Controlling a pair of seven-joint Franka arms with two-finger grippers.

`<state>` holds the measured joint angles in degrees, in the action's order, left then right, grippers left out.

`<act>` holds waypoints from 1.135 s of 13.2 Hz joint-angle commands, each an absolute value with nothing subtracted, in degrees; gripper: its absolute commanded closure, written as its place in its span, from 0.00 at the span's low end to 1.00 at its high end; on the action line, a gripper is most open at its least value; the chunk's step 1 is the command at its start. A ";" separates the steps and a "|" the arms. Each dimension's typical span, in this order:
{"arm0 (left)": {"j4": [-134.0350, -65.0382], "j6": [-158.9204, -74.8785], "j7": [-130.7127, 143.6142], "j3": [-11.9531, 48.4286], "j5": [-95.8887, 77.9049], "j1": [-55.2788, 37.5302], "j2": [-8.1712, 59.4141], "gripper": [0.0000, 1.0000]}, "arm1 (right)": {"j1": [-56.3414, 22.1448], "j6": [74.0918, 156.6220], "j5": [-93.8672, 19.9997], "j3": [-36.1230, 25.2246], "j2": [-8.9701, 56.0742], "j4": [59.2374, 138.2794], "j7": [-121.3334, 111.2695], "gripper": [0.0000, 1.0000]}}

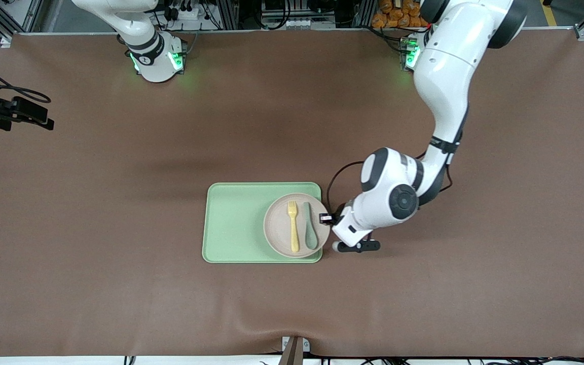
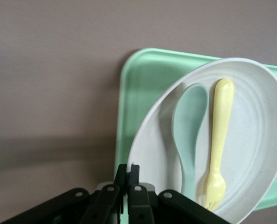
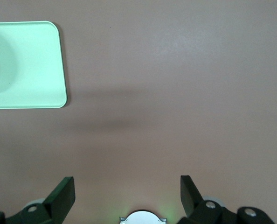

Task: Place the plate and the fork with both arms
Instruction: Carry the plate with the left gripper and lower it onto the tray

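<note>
On tray (image 1: pixel 236 223), plate (image 1: pixel 279 228) carries fork (image 1: pixel 293 225) and spoon (image 1: pixel 311 228). Left gripper (image 2: pixel 128 179) pinches plate rim; right gripper (image 3: pixel 128 193) waits with fingers apart. Plate seems stiff, light; cutlery may slide.

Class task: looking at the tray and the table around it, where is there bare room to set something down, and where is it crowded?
Free: the green tray's bare half toward the right arm's end, and the brown table around it. Crowded: the plate, carrying the fork and spoon, with the left gripper shut on its rim.
</note>
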<state>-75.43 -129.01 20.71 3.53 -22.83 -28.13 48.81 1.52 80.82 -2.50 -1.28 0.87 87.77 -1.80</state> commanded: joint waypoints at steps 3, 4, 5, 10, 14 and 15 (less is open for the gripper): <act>-71.46 -134.37 23.99 2.46 -23.64 -32.25 53.61 1.00 | 0.97 81.04 -1.93 -1.41 0.88 87.71 -0.79 0.00; -71.46 -135.60 23.91 2.55 -23.64 -32.69 54.22 1.00 | 0.97 81.04 -1.93 -1.41 0.88 87.71 -0.88 0.00; -71.37 -136.57 23.91 2.46 -23.64 -33.57 54.75 1.00 | 0.97 81.04 -1.93 -1.41 0.88 87.71 -0.88 0.00; -70.75 -137.72 23.12 2.37 -23.56 -34.19 55.63 1.00 | 1.05 81.04 -1.93 -1.41 0.88 87.63 -0.88 0.00; -70.75 -137.81 23.81 2.37 -23.55 -34.10 55.55 0.14 | 0.97 81.04 -1.93 -1.41 0.88 87.63 -0.79 0.00; -70.84 -137.81 23.99 2.37 -23.55 -34.19 55.11 0.02 | 0.97 81.04 -1.93 -1.41 0.88 87.63 -0.88 0.00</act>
<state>-72.58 -137.46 22.95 3.04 -22.83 -33.48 54.53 1.51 80.83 -2.50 -1.29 0.87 87.77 -1.80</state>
